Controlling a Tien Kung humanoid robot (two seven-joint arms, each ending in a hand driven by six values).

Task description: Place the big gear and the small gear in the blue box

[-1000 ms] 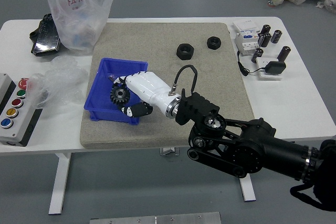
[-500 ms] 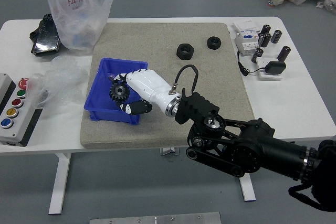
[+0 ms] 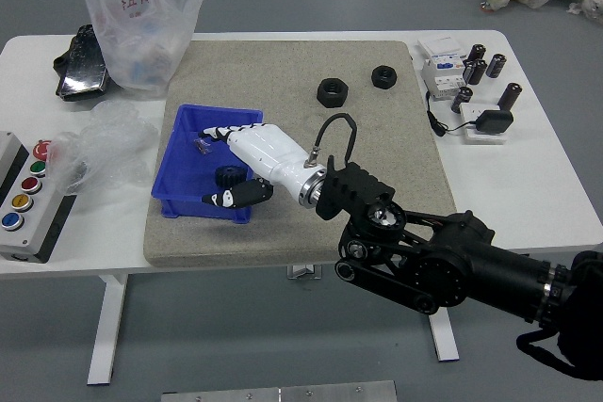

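Nearest you, one right arm point(image 3: 452, 265), black, entering from the lower right. Beneath its forward reach, one beige mat point(image 3: 207, 247). On the mat, one blue box point(image 3: 201, 209), open-topped. Over the box, your right hand point(image 3: 226, 163), white-backed, thumb and fingers apart, clamping nothing. Inside, one dark gear point(image 3: 230, 176), between the spread digits as you view them; whether they touch it, you cannot tell. Farther inside, one small piece point(image 3: 202, 145), too small to identify. Beyond, two black rings point(image 3: 332, 81) on the mat, side by side.
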